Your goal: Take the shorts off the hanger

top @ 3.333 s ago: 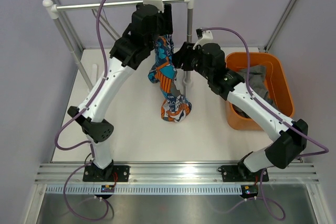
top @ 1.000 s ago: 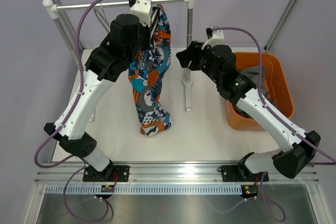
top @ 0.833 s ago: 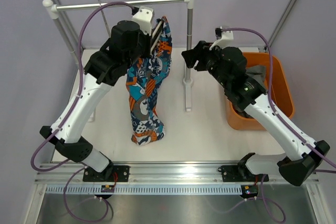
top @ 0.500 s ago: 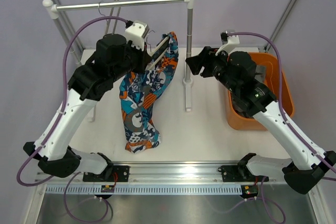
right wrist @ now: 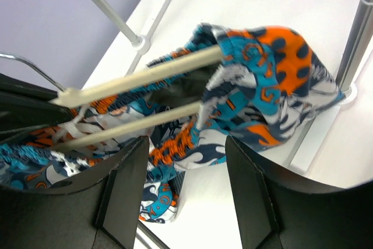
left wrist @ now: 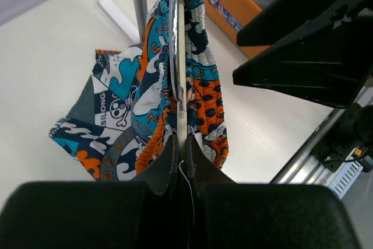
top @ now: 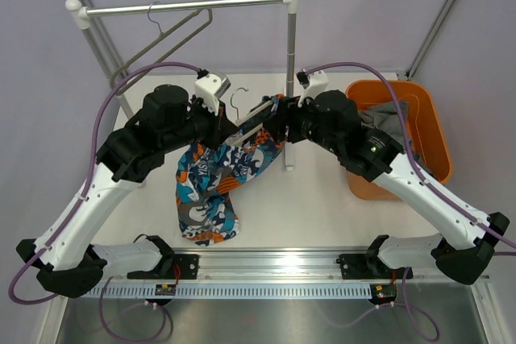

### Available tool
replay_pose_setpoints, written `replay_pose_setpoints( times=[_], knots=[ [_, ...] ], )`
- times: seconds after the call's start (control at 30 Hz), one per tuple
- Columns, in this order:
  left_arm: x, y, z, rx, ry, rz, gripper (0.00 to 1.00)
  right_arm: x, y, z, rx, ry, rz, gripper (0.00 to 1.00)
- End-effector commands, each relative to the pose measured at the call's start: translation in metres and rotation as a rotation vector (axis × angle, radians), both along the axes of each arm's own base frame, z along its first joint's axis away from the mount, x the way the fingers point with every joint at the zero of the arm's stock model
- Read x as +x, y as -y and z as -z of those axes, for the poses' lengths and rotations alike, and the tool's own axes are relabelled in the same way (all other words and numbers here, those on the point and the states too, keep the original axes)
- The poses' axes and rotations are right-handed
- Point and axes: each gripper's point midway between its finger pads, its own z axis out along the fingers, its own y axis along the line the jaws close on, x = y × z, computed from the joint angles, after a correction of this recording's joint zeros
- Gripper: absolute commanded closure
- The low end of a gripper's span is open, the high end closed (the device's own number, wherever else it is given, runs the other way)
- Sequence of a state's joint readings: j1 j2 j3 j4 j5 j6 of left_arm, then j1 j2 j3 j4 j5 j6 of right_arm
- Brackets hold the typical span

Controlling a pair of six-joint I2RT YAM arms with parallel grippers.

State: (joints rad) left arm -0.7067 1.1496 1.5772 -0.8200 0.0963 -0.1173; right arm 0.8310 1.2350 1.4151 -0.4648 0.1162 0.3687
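The shorts, printed teal, orange, white and black, hang by their waistband from the cream hanger, and their legs trail down to the table. My left gripper is shut on the hanger's near end, by the wire hook. In the left wrist view the hanger runs straight out from the shut left gripper, with the shorts gathered around it. My right gripper is open at the hanger's far end. The right wrist view shows the hanger's two bars and the shorts just ahead of the open right gripper, nothing between its fingers.
A clothes rail spans the back, and a grey wire hanger hangs on it. Its right post stands directly behind the right gripper. An orange bin with grey clothes sits at the right.
My left arm has carried the hanger with the shorts off the rail, down and toward the front. My right gripper has moved toward the front, to the hanger's far end, still open.
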Motion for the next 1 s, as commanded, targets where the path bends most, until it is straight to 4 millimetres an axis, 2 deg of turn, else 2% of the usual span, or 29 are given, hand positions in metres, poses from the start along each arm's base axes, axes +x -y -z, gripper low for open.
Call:
replay_pose_setpoints(
  times=[0.0,0.2,0.3,0.57,0.7,0.73,0.83,0.97],
  knots=[
    [-0.013,0.007,-0.02,-0.088,0.046,0.054,1.0,0.005,-0.001,-0.007,-0.046,0.024,0.043,0.36],
    [-0.023,0.003,-0.027,-0.1,0.055,0.062,1.0,0.016,0.003,0.012,-0.134,-0.019,0.135,0.37],
    [-0.027,0.002,-0.027,-0.097,0.058,0.068,1.0,0.019,0.004,0.014,-0.143,-0.026,0.16,0.4],
    [-0.038,-0.001,-0.021,-0.08,0.039,0.09,1.0,0.03,0.011,0.005,-0.149,0.001,0.231,0.49],
    [-0.04,-0.003,-0.014,-0.066,0.029,0.093,1.0,0.033,0.012,0.001,-0.143,0.011,0.249,0.62],
    [-0.041,-0.003,-0.012,-0.063,0.025,0.094,1.0,0.034,0.013,0.0,-0.145,0.013,0.255,0.72],
    [-0.044,-0.005,-0.005,-0.054,0.014,0.093,1.0,0.036,0.02,-0.008,-0.144,0.034,0.286,0.87],
    [-0.052,-0.003,-0.001,-0.055,0.004,0.113,1.0,0.042,0.039,-0.017,-0.184,0.064,0.375,0.94]
  ],
)
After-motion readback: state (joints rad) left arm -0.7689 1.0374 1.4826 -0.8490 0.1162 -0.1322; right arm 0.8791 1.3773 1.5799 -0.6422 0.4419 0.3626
